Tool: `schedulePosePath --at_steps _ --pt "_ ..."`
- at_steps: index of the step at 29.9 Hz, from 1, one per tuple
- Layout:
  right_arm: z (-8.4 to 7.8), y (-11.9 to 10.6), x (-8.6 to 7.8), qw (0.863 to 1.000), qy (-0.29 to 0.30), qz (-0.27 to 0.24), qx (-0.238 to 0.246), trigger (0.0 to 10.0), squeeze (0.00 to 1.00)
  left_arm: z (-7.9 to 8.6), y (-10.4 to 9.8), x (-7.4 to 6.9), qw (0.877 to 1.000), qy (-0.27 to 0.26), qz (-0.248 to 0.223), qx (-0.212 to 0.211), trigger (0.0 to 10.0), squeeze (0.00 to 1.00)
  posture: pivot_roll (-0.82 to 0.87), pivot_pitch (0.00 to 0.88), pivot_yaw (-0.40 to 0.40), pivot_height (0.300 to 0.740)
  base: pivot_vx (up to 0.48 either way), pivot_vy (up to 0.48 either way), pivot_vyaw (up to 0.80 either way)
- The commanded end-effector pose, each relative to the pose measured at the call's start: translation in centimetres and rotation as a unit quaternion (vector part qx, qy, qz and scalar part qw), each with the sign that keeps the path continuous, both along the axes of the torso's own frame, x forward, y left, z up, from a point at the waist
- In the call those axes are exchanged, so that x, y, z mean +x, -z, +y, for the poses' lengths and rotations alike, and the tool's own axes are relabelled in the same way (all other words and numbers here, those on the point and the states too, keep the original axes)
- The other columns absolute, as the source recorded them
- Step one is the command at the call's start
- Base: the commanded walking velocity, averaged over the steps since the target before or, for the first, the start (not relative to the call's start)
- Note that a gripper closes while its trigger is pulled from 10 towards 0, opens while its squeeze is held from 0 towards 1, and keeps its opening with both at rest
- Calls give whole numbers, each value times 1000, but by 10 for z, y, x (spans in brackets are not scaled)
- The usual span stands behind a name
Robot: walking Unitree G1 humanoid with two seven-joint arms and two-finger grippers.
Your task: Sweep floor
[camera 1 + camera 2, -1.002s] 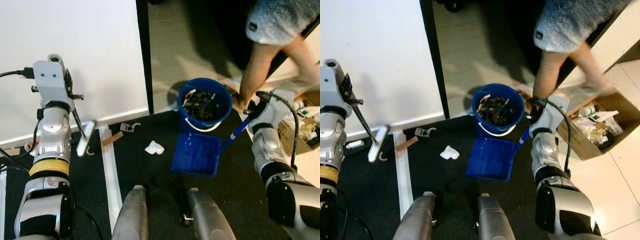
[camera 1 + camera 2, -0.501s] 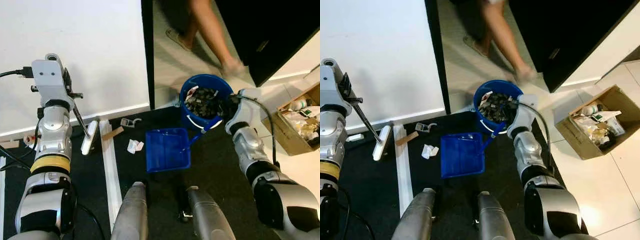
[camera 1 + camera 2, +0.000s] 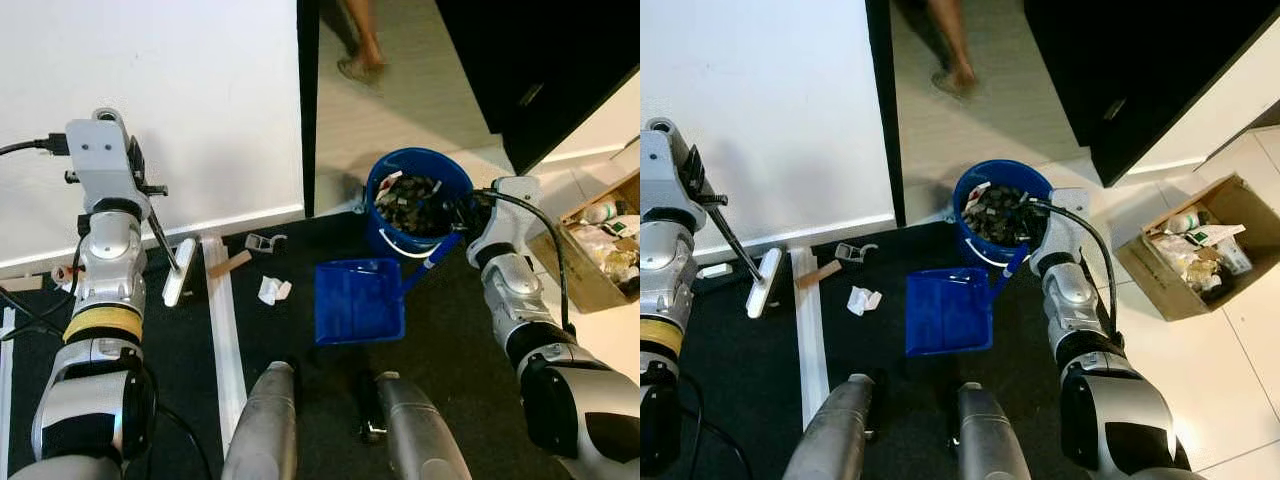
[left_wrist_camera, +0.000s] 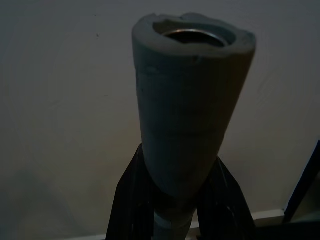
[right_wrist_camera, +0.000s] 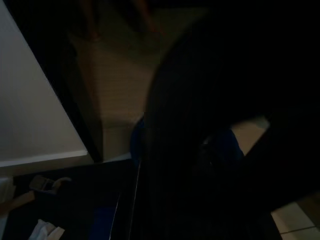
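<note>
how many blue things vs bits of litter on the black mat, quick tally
Blue things: 2 (bucket, dustpan)
Litter bits on the mat: at least 5 (crumpled white paper, 2 wood scraps, small clip-like piece, small white piece)
Total: at least 7

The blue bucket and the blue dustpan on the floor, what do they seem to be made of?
Both look like moulded plastic. The bucket has a smooth, evenly coloured blue wall with a thin white handle. The dustpan shows the same uniform blue with a faint sheen, though the finish is hard to judge from here.
</note>
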State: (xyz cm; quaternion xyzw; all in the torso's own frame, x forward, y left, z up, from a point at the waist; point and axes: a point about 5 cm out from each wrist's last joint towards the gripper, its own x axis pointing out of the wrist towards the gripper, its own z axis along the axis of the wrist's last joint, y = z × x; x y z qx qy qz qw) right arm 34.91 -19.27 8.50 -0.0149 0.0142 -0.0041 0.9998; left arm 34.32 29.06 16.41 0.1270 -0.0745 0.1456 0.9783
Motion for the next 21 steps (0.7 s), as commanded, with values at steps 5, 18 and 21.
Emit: schedulePosePath --at_steps 5,18,21 --pt "1 -2 1 999 21 -3 -49 10000 0 -11 -12 10 997 59 -16 54 10000 0 112 291 -28 740 0 0 0" --pt "33 14 2 998 -19 60 -21 10000 0 -65 13 25 980 176 43 87 10000 0 56 361 16 740 0 0 0" --pt "49 7 9 997 -36 64 10 10000 0 -87 26 29 972 201 74 93 10000 0 38 373 29 740 0 0 0"
